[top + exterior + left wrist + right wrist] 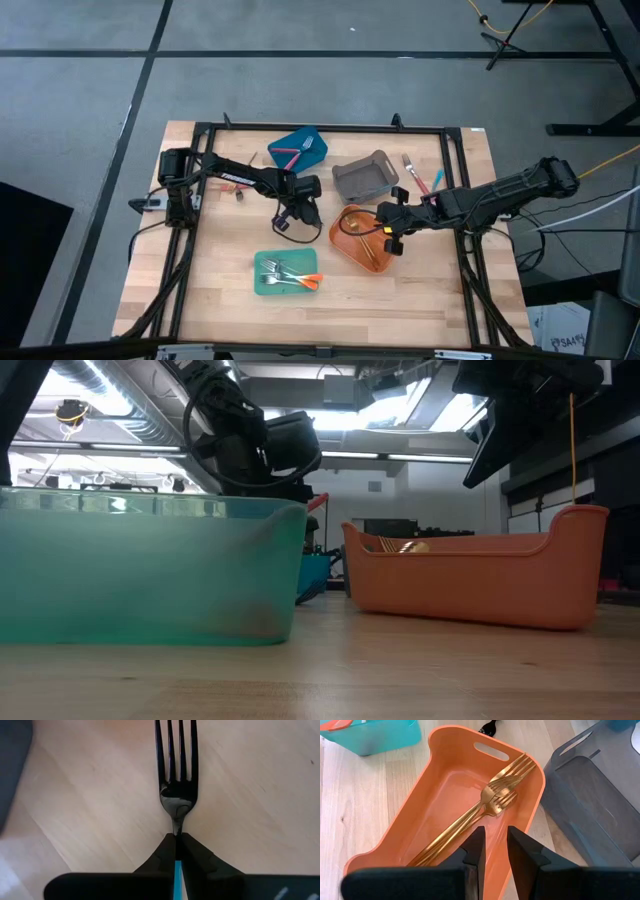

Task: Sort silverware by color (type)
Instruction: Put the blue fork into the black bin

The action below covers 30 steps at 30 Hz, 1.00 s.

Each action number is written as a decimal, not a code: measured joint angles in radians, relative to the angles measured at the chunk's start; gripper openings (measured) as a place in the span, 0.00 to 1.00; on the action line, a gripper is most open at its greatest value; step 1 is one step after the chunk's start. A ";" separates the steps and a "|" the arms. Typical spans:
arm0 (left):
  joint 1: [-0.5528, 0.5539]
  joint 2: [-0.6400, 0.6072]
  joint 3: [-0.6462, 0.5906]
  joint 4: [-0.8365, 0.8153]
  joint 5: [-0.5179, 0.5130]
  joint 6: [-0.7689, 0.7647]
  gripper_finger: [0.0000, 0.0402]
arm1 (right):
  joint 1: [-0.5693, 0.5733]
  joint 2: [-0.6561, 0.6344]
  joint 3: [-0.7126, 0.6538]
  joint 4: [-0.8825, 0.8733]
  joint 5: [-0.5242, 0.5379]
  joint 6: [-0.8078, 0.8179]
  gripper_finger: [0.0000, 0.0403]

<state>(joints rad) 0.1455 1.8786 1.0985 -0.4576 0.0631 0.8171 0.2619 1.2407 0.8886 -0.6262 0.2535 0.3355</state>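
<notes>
A fork (176,775) with dark shiny tines and a blue handle lies over the bare wood at the table's middle, and my left gripper (176,840) (298,212) is shut on it. My right gripper (496,845) (392,238) hangs over the orange bin (445,750), its fingers a little apart with nothing between them. Several gold forks (490,800) lie in that bin. Forks with orange handles (290,277) lie in the teal bin (262,288). Pink-handled ones (290,152) are in the blue bin (300,135). Loose utensils (420,180) lie at the far right. My left gripper pinches the fork between its two fingers at the neck (176,831), where the tined head meets the blue handle (177,880). The fingers come steeply from above and stand on either side of the fork. Whether the tines rest on the wood or hang just over it, I cannot tell.
A grey bin (365,178) stands at the far middle, beside the orange bin. A dark frame (330,128) runs round the table top. Bare wood (220,250) shows left of the teal bin and along the near edge.
</notes>
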 joint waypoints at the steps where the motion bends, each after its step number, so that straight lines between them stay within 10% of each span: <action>1: 0.000 0.000 0.000 0.003 0.000 -0.027 0.02 | 0.000 0.000 0.000 0.000 0.000 0.000 0.17; 30: 0.000 -0.103 -0.003 0.069 -0.018 -0.579 0.01 | 0.000 -0.072 0.001 -0.054 0.000 -0.004 0.17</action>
<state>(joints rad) 0.1454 1.7760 1.0950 -0.3891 0.0452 0.2381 0.2617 1.1691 0.8898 -0.6802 0.2537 0.3317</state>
